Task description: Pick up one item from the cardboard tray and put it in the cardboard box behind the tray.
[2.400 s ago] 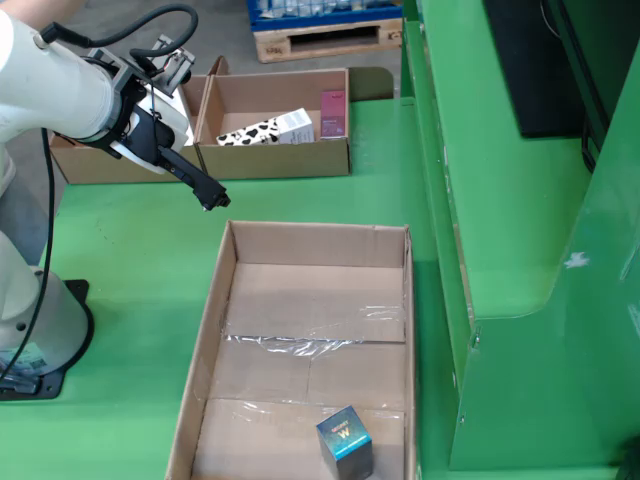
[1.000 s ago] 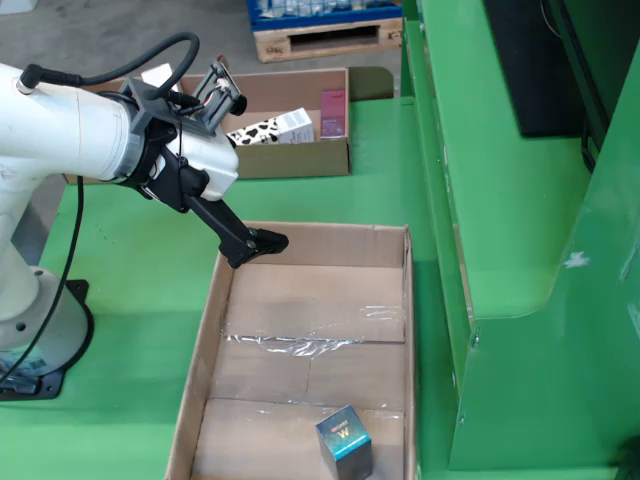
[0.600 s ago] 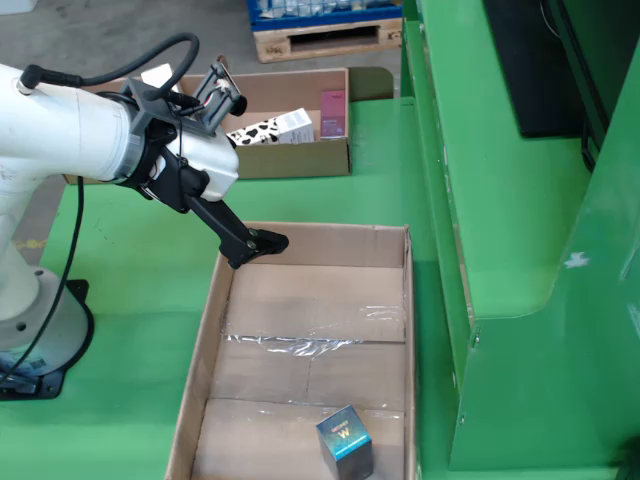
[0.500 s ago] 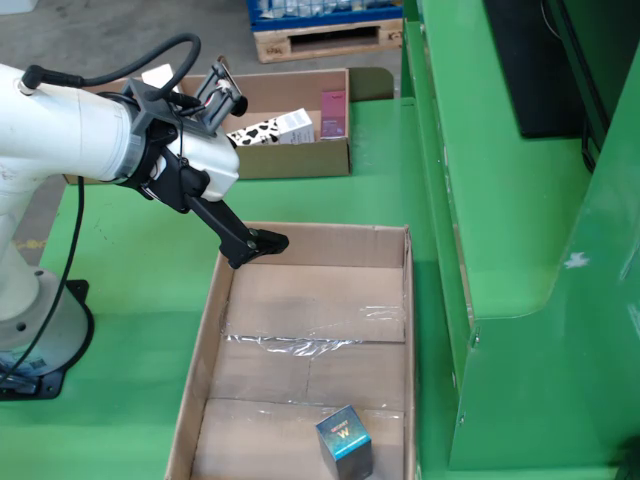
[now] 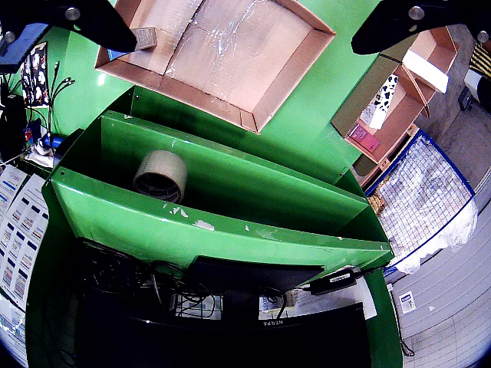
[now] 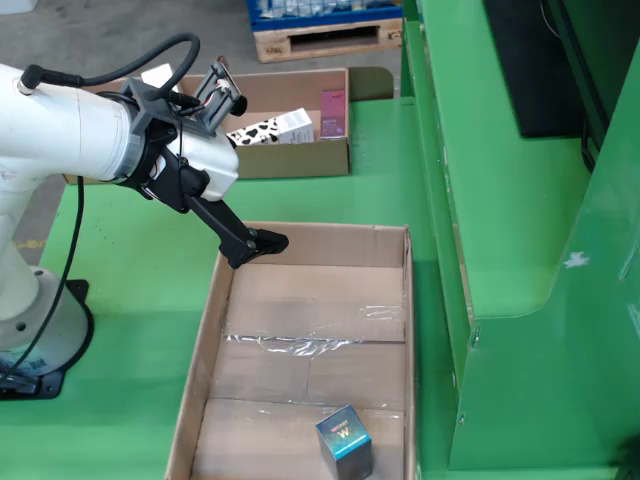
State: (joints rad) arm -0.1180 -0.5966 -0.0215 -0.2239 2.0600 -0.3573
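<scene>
From the fixed side view, your small teal box stands upright at the near end of the cardboard tray, partly cut off by the frame's bottom edge. Farther back, the white arm reaches in from the left with the gripper angled down over the tray's far left corner, holding nothing. In the view riding on the gripper, its dark fingers sit spread wide apart, and beyond lies the cardboard box with its cow-patterned carton.

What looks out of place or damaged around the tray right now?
Nothing is spilled. The tray's floor carries wrinkled clear tape peeling across the middle. The small blue box sits alone, turned at an angle. The hand hangs over the tray's far-left corner, holding nothing.
</scene>
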